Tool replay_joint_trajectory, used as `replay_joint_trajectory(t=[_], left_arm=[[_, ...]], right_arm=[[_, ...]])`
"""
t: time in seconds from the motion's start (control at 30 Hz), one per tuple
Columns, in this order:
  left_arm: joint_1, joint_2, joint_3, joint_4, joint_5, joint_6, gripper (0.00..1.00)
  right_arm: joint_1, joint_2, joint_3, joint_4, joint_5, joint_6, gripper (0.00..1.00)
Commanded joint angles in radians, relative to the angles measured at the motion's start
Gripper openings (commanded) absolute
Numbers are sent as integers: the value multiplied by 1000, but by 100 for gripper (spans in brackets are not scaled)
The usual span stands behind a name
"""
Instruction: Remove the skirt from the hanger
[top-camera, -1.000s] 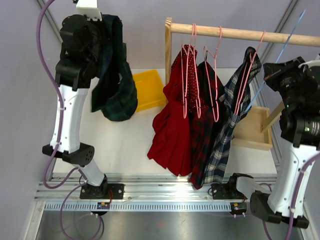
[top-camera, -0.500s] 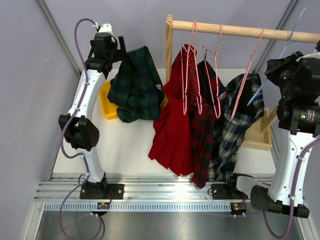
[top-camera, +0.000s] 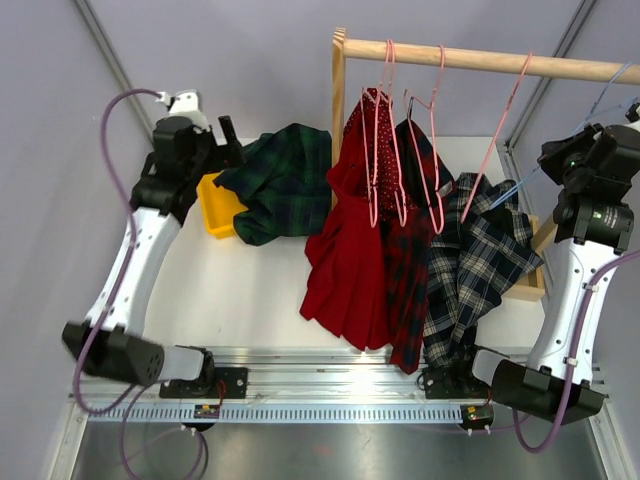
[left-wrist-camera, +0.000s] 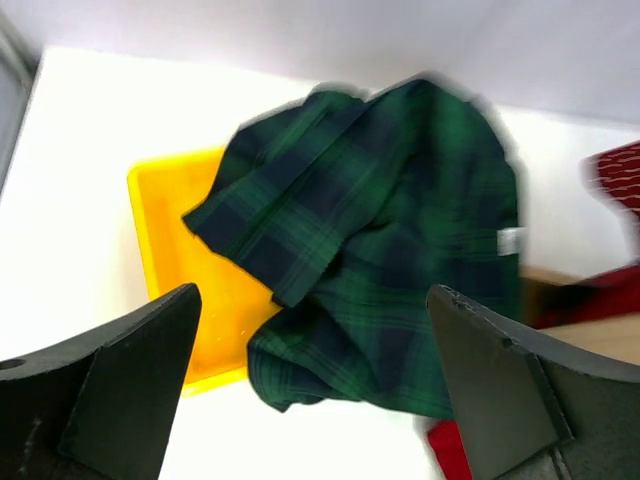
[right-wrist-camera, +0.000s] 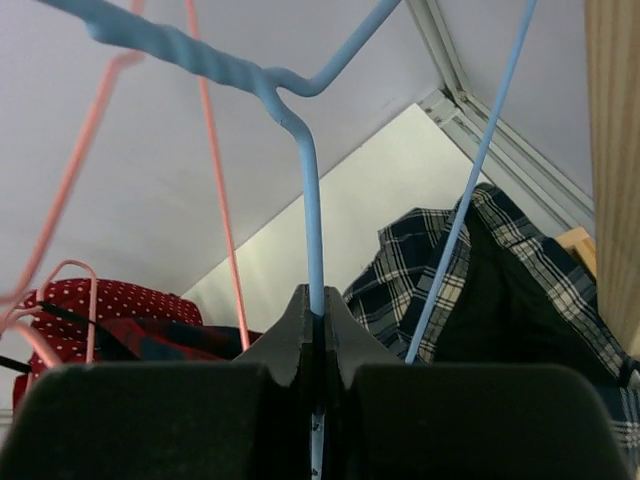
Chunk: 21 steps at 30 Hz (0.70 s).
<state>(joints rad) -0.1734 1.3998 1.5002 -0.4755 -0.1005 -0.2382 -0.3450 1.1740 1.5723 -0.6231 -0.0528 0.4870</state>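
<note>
A dark green plaid skirt lies crumpled at the back of the table, partly over a yellow bin. My left gripper hovers just left of it. In the left wrist view that gripper is open with the skirt below it and nothing between the fingers. My right gripper is shut on the wire of a bare blue hanger. It holds the hanger high at the right end of the rack.
A wooden rail on a post carries pink hangers with a red skirt and a dark red plaid one. A navy-and-white plaid skirt sags at the right. A wooden box sits behind it.
My left gripper swung from high left toward the bin, opened and let the green skirt drop there. The navy-and-white skirt sank lower. My right gripper stayed shut on the blue hanger.
</note>
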Motion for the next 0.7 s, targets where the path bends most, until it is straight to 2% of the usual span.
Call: replay_joint_trajectory(t=[0.0, 0.07, 0.1, 0.2, 0.27, 0.3, 0.37, 0.4, 0.47, 0.5, 0.57, 0.6, 0.67], left_arm=[[-20, -149, -75, 84, 48, -3, 99], [-31, -203, -87, 66, 47, -3, 99], [-52, -220, -86, 46, 45, 0, 99], [-127, -272, -72, 6, 25, -4, 99], [-194, -298, -69, 0, 27, 3, 99], [-304, -321, -60, -2, 28, 26, 99], [-453, -329, -49, 3, -34, 56, 99], [-600, -326, -20, 0, -56, 65, 99], [-739, -279, 15, -3, -114, 59, 99], [-874, -254, 32, 0, -142, 60, 99], [-1007, -173, 90, 6, -224, 77, 99], [-1122, -145, 107, 29, -240, 104, 99], [-1216, -54, 169, 41, -272, 137, 99]], right_arm=[[-15, -22, -50, -26, -78, 41, 0], [-15, -51, -58, -42, -61, 50, 0], [-15, -60, -54, -59, -52, 53, 11], [-15, -99, -14, -121, -12, 44, 99], [-15, -144, 20, -159, 8, 38, 99], [-15, -160, 34, -171, 25, 32, 99], [-14, -197, 90, -228, 72, 33, 99], [-8, -206, 107, -243, 106, 41, 99], [-5, -230, 155, -274, 128, 50, 100], [-5, -235, 170, -283, 133, 62, 100], [-3, -257, 212, -302, 137, 76, 99], [-5, -266, 225, -306, 143, 88, 99], [-3, -286, 270, -331, 159, 97, 100]])
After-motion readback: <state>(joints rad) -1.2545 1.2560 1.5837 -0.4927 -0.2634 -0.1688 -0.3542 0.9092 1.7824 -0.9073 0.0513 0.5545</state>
